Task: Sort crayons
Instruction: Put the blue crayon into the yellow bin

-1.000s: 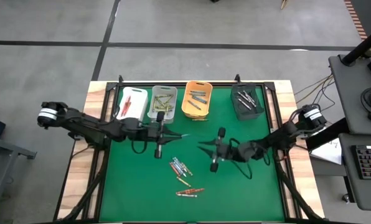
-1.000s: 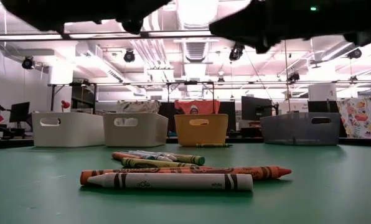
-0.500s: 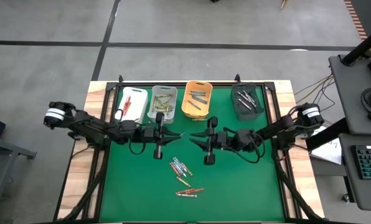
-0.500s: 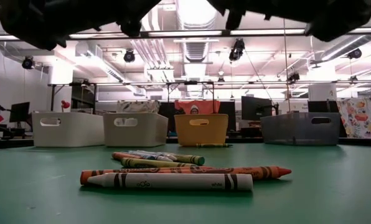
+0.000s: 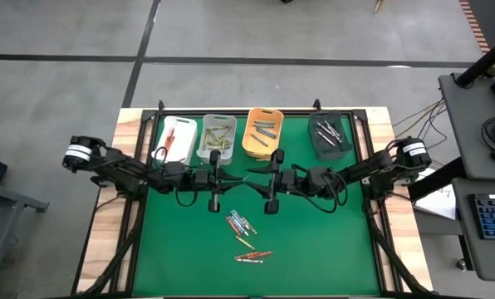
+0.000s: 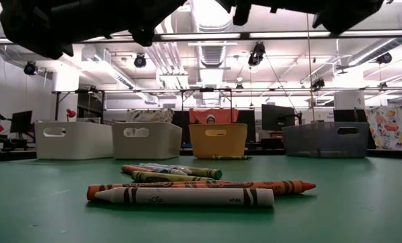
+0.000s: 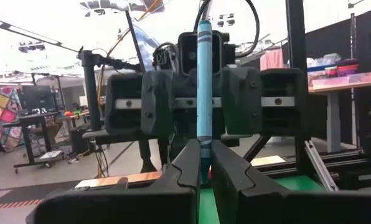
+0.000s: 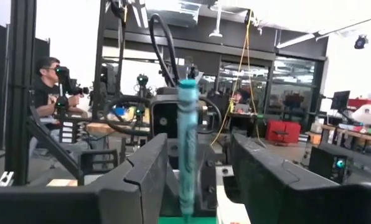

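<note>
Near the front edge of the table we see the loose crayons (image 5: 246, 236) lying on the green mat (image 5: 314, 249), a white one (image 6: 184, 196) nearest, with free mat on both sides of them. Above the middle of the table the two arms meet. Our left gripper (image 7: 200, 163) is closed tight on one end of a blue crayon (image 7: 203, 87) and holds it level. Our right gripper (image 8: 201, 174) stands part open around the same crayon, and it grips nothing. We judge this is a handover, and the risk is here: if the left fingers release before the right ones close, the crayon can fall and roll on the mat. The grippers are very near, so a small wrong move may also knock them together. Along the far edge stand the four bins (image 5: 262, 134), well apart from the arms.
</note>
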Tool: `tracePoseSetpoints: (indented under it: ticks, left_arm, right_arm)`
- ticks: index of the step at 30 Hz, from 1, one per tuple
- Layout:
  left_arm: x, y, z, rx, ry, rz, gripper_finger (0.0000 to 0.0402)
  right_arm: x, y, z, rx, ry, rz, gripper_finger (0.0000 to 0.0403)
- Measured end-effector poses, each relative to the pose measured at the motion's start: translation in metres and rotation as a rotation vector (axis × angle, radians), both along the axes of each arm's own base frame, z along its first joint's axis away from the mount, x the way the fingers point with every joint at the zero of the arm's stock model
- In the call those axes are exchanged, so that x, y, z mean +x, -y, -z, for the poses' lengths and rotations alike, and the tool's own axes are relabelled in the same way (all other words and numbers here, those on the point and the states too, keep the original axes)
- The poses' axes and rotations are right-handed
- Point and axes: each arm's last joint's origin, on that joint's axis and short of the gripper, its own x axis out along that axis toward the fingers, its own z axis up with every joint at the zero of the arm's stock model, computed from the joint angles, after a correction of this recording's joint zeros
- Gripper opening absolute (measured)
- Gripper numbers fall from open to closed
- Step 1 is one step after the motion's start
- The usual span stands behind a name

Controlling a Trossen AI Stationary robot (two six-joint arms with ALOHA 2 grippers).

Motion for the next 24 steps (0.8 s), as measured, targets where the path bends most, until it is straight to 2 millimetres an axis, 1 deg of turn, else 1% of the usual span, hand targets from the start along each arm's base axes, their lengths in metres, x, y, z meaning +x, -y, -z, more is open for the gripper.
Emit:
tracePoseSetpoints:
  ticks: [4,8,10,13,15,16,20,24]
  left_arm:
    - [0.0039,-0.0008,0.0032,-0.011,-0.011,-0.04,0.0]
    - [0.0052,-0.0018,0.0059,-0.025,-0.023,-0.077,0.0]
    - [0.005,-0.0019,0.0061,-0.026,-0.023,-0.078,0.0]
    - [0.0048,-0.0016,0.006,-0.026,-0.023,-0.075,0.0002]
    - [0.0047,-0.0017,0.0059,-0.029,-0.022,-0.075,0.0008]
    - [0.0048,-0.0016,0.0058,-0.035,-0.022,-0.074,0.0012]
    - [0.0047,-0.0017,0.0056,-0.04,-0.021,-0.075,0.0036]
    - [0.0046,-0.0018,0.0055,-0.044,-0.021,-0.078,0.0073]
  right_arm:
    - [0.0027,-0.0008,-0.0038,-0.02,-0.005,0.004,0.0158]
    - [0.004,-0.0009,-0.0046,-0.035,-0.015,0.01,0.0131]
    - [0.004,-0.0008,-0.0046,-0.04,-0.016,0.012,0.0107]
    - [0.004,-0.0008,-0.0046,-0.047,-0.017,0.015,0.0061]
    - [0.004,-0.0005,-0.0046,-0.049,-0.017,0.019,0.003]
    - [0.004,-0.0005,-0.0046,-0.055,-0.018,0.022,0.0021]
    - [0.004,-0.0005,-0.0046,-0.055,-0.02,0.025,0.002]
    - [0.004,0.0012,-0.0049,-0.054,-0.021,0.029,0.002]
